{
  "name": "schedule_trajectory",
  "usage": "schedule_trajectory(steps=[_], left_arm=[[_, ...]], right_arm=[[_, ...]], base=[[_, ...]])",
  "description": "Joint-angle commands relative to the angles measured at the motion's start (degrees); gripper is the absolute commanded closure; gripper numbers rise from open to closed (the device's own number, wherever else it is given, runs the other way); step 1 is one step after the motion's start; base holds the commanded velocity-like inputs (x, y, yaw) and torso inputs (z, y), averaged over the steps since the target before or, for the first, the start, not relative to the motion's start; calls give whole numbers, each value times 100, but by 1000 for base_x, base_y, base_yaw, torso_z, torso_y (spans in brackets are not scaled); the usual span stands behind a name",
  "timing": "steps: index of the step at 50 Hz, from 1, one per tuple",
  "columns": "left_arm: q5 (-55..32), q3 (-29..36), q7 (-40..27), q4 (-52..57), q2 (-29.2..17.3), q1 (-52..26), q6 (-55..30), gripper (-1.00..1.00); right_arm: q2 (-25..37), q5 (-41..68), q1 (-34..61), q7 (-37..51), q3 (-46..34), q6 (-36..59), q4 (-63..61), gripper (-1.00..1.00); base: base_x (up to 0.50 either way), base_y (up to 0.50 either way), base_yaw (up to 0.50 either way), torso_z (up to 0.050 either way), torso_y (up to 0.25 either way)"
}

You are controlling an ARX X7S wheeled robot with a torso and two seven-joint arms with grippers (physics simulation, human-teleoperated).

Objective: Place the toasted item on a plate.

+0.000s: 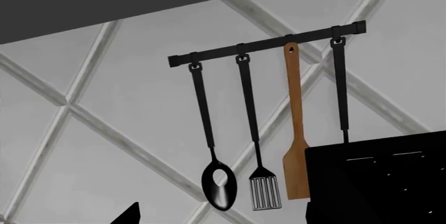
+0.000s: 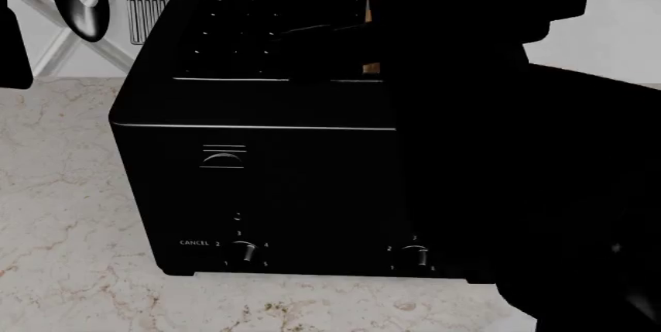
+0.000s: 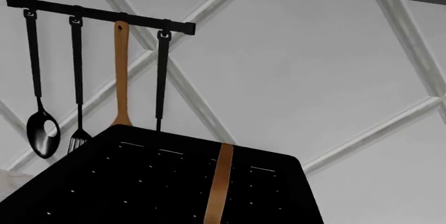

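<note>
Right gripper poised above the right half of the toaster; black on black, so cannot tell whether spread or closed. Left gripper visible only as a dark shape at the edge of the head view, off to the far side of the toaster from the right gripper; condition likewise not readable.

Progress, as judged: early. Toasted item seated edge-up in a slot directly below the right gripper, appearing as a thin brown strip across the toaster top. Not lifted, not yet gripped as far as can be seen. Plate edge visible at the bottom right of the head view. Remaining: grasp, extract upward, move to plate, set down.

Surroundings: marble table beneath the toaster. Utensil rail on the wall beyond the gripper, carrying a wooden spatula, a black spoon and a slotted turner. No obstruction seen over the slot.
</note>
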Motion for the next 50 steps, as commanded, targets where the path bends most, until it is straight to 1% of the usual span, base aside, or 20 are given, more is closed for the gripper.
schedule_trajectory(steps=[1,4,11,15,24,50], left_arm=[[167,-101,133,-17,89,-80,16,-100],[163,-106,130,-11,86,-95,9,-100],[152,-114,120,30,89,-27,0,-100],[146,-105,110,6,103,-44,1,-100],[136,-111,94,-59,107,0,69,-100],[105,-91,45,-14,96,67,51,-100]], right_arm=[[-138,172,402,-52,-300,-250,986,-100],[-223,197,455,-92,-335,-209,1304,-100],[-185,-91,560,-375,-630,-473,1751,-100],[-149,-501,645,-786,-1011,-886,2245,-100],[-142,-884,683,-1222,-1439,-1322,2736,-100],[-228,-1313,484,-1880,-1923,-2063,3726,-100]], base=[[0,0,0,0,0],[0,0,0,0,0],[0,0,0,0,0],[0,0,0,0,0],[0,0,0,0,0],[0,0,0,0,0]])
